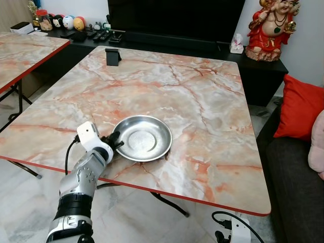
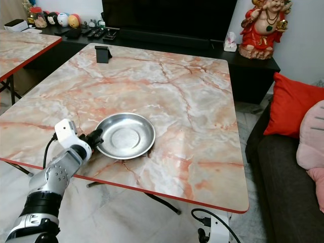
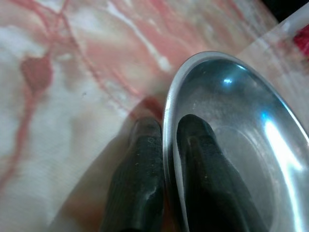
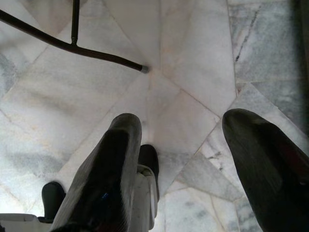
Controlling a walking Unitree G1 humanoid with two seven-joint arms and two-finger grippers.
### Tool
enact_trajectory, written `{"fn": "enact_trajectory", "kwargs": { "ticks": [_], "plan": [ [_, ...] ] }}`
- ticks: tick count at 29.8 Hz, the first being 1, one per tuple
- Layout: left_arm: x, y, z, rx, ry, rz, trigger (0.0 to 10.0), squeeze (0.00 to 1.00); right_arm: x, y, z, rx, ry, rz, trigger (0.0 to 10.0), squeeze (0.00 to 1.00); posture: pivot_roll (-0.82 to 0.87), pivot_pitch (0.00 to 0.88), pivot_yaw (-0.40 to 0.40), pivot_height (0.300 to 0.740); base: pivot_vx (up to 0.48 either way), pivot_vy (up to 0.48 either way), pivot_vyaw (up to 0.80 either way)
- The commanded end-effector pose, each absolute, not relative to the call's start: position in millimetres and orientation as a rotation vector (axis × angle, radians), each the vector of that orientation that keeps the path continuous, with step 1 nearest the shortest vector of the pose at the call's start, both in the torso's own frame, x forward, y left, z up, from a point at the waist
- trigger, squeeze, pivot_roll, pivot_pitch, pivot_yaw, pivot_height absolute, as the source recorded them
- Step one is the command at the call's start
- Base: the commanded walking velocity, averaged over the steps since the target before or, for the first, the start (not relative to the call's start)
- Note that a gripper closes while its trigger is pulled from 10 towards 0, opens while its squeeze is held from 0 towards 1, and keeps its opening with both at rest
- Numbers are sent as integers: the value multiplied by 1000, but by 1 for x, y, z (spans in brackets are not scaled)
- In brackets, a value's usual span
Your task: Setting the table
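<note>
Left: the left gripper (image 1: 114, 141) reaches up over the near edge of the marble table (image 1: 202, 101) and pinches the left rim of a steel plate (image 1: 144, 136). In the left wrist view its two black fingers (image 3: 140, 183) are nearly closed, one outside the rim and one inside the bowl of the plate, with the thin metal lip between them. An edge pinch of this kind suits a shallow, smooth dish that offers no other hold.

Centre: the plate lies flat on the table, toward the near side and a little left of the middle, probably where a diner's setting would go. It appears empty. Whether the plate is being placed or adjusted cannot be judged from this moment.

Far left of the table: a small black stand (image 1: 113, 56) sits well apart from the plate.

Right: the right gripper (image 4: 183, 159) hangs idle below table height, its fingers spread wide over the tiled floor (image 4: 193, 58) and holding nothing. A red cushion (image 1: 299, 109) rests on the sofa at far right.
</note>
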State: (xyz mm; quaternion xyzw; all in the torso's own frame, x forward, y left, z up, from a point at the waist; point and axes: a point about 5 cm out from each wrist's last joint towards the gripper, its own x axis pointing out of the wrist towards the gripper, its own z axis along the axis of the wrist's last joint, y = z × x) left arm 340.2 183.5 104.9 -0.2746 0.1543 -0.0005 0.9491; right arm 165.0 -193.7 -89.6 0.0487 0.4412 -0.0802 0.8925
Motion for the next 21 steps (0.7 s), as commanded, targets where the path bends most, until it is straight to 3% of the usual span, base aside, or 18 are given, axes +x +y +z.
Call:
{"fn": "enact_trajectory", "kwargs": {
  "ticks": [1, 6, 7, 9, 10, 11, 12, 21],
  "plan": [
    [340, 185, 111, -515, 301, -5, 10000, 725, 162, -196, -91, 101, 931, -171, 10000, 0, 45, 0, -40, 740, 0, 0, 0],
    [339, 186, 111, -489, 300, -10, 10000, 718, 161, -196, -91, 101, 936, -171, 10000, 0, 44, 0, -40, 740, 0, 0, 0],
    [339, 187, 114, -488, 282, -9, 10000, 671, 161, -196, -91, 102, 937, -171, 10000, 0, 44, 0, -40, 740, 0, 0, 0],
    [339, 187, 115, -484, 276, -8, 10000, 671, 161, -196, -91, 102, 937, -171, 10000, 0, 44, 0, -40, 740, 0, 0, 0],
    [340, 188, 119, -452, 255, -10, 10000, 608, 160, -197, -92, 102, 938, -171, 10000, 0, 45, 0, -41, 740, 0, 0, 0],
    [341, 189, 125, -415, 223, -9, 10000, 420, 160, -197, -92, 102, 939, -172, 10000, 0, 45, 0, -41, 740, 0, 0, 0],
    [341, 190, 133, -375, 181, -12, 10000, 0, 160, -197, -92, 101, 940, -172, 10000, 0, 45, 0, -41, 740, 0, 0, 0],
    [338, 199, 155, -304, 43, 5, 10000, 0, 159, -199, -92, 100, 942, -172, 10000, 0, 48, 0, -41, 740, 0, 0, 0]
  ]
}}
